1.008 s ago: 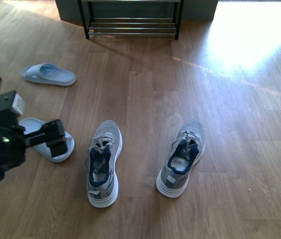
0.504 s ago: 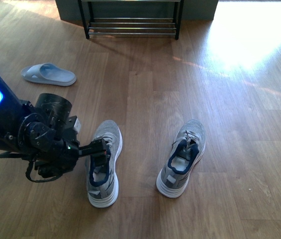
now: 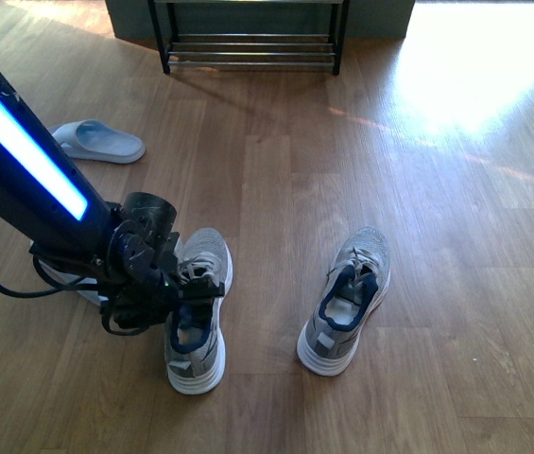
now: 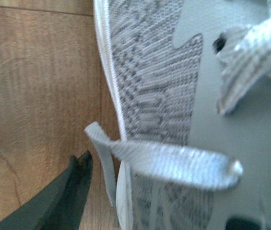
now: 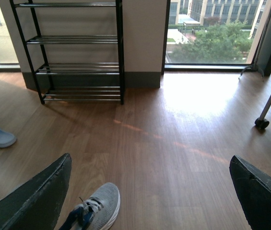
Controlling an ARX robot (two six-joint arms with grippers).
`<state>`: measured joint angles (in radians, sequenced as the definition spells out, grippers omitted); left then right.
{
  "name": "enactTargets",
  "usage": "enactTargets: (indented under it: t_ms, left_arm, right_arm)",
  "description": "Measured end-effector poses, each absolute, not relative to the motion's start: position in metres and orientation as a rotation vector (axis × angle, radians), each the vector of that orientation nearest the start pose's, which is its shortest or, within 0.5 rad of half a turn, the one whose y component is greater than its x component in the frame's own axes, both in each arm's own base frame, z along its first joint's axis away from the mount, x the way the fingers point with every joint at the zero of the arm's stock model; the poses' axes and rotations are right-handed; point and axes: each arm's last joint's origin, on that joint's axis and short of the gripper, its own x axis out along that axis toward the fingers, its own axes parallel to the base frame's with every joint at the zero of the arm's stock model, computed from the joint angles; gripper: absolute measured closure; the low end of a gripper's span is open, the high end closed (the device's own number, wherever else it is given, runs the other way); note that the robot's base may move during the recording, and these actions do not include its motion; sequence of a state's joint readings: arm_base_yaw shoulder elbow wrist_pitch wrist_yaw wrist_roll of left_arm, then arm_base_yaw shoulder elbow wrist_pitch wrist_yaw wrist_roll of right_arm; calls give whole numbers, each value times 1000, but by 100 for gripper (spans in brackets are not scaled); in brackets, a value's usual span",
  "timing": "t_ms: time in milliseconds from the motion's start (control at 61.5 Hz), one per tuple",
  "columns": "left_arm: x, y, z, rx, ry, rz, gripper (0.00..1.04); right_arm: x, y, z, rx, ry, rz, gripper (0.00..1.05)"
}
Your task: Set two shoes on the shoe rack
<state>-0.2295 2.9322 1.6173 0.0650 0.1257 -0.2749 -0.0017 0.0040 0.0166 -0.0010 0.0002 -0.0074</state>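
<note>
My left tool (image 3: 194, 291) has swung in onto the left shoe (image 3: 197, 352), mid-floor; it's partly open; can't tell if it's closing. Right tool (image 5: 150, 160) gapes wide, empty. Right shoe (image 3: 347, 301) waits alongside, shoe rack (image 3: 250, 45) at the floor's far edge, so grasp comes next

Left sneaker (image 3: 206, 253) and right sneaker (image 3: 347, 301): grey knit, white soles, upright on floor, apart, toes toward far black shoe rack (image 3: 250, 52).

grey knit shoes (image 3: 361, 255), black-framed rack (image 3: 248, 59)
</note>
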Motion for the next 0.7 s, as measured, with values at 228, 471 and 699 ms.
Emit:
enactTargets:
  t_ms: [228, 471, 699]
  left_arm:
    - [428, -108, -152, -116, 1258, -139, 72]
    - [423, -106, -149, -55, 1247, -107, 97]
    - [407, -92, -104, 38, 1152, -25, 98]
  right_arm:
    - [97, 0, 169, -7, -12, -2, 9]
    - [97, 0, 169, -7, -12, -2, 9]
    - [97, 0, 169, -7, -12, -2, 9]
